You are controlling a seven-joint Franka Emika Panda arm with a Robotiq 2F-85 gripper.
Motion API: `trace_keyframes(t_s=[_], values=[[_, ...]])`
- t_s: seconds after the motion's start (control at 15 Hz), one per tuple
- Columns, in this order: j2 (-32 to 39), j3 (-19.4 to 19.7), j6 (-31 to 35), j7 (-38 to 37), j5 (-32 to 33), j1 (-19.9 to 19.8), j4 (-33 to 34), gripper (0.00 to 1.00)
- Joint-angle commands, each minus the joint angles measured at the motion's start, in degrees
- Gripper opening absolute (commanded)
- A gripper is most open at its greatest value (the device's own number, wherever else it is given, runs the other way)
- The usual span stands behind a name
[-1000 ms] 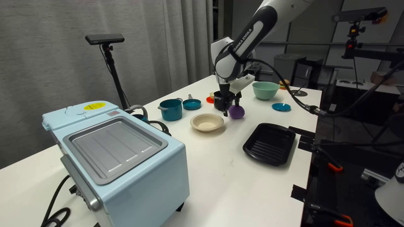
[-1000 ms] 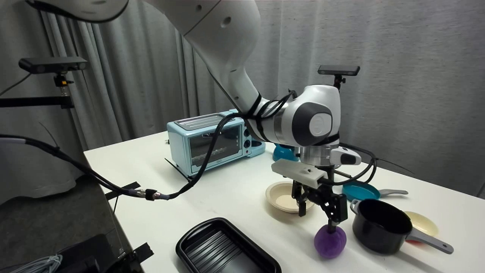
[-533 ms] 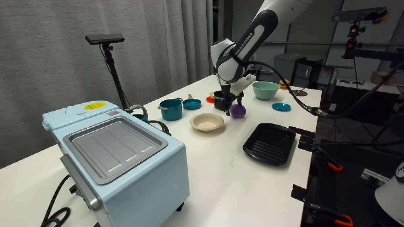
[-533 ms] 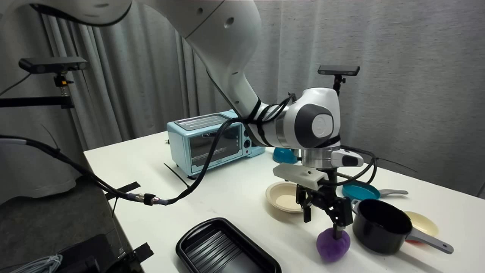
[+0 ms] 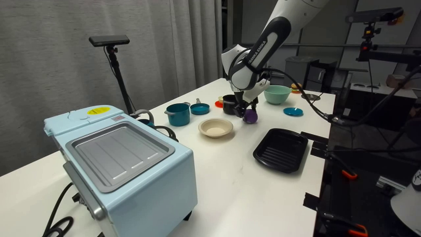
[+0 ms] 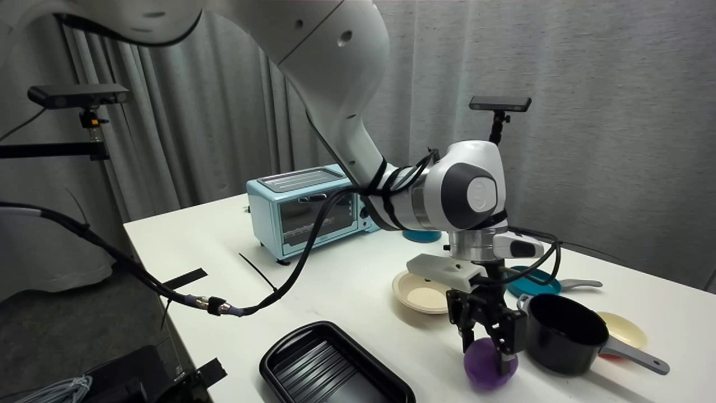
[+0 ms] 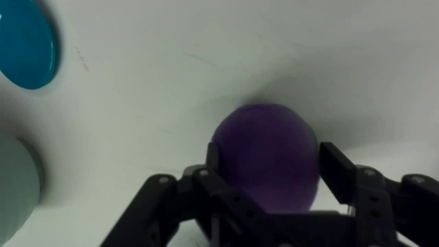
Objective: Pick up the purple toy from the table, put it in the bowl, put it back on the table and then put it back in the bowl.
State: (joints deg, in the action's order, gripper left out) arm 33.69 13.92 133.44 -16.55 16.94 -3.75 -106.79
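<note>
The round purple toy [image 5: 251, 117] sits on the white table [image 5: 236, 200] in both exterior views [image 6: 482, 370]. My gripper [image 6: 488, 352] points down around it, one finger on each side. In the wrist view the two black fingers [image 7: 268, 154] are around the toy [image 7: 265, 130], but the gripper is still closing and not yet shut on it. The toy appears to rest on the table. The shallow beige bowl [image 5: 215, 128] stands empty close by; it also shows in an exterior view [image 6: 411, 303], partly behind the gripper. It is out of the wrist view.
A black pot [image 6: 565, 336] stands right beside the gripper. A black tray [image 5: 281, 151] lies toward the table edge. A mint bowl [image 5: 277, 94] and a blue disc [image 5: 293, 112] are farther off; both show in the wrist view. A light-blue toaster oven [image 5: 154, 184] occupies one end.
My gripper has come down from above the toy and now has a finger on each side. The fingers look closer together. The toy has shifted slightly; the bowl has not moved.
</note>
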Motion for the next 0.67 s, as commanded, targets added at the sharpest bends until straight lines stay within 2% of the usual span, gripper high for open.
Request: trace_keyframes(t_s=[0.0,0.27,0.4,0.53,0.6], values=[[0.26,1.09,0.61,-2.06,0.90,1.07,0.07,0.42],[-3.23,0.18,0.47,-1.09,0.12,1.29,-1.36,0.15],[-5.57,-0.29,0.63,-0.31,-0.10,1.42,-1.81,0.05],[-8.42,-1.12,0.80,0.20,-0.61,1.71,-2.29,0.06],[-10.05,-1.69,0.91,0.48,-0.96,1.84,-2.57,0.04]])
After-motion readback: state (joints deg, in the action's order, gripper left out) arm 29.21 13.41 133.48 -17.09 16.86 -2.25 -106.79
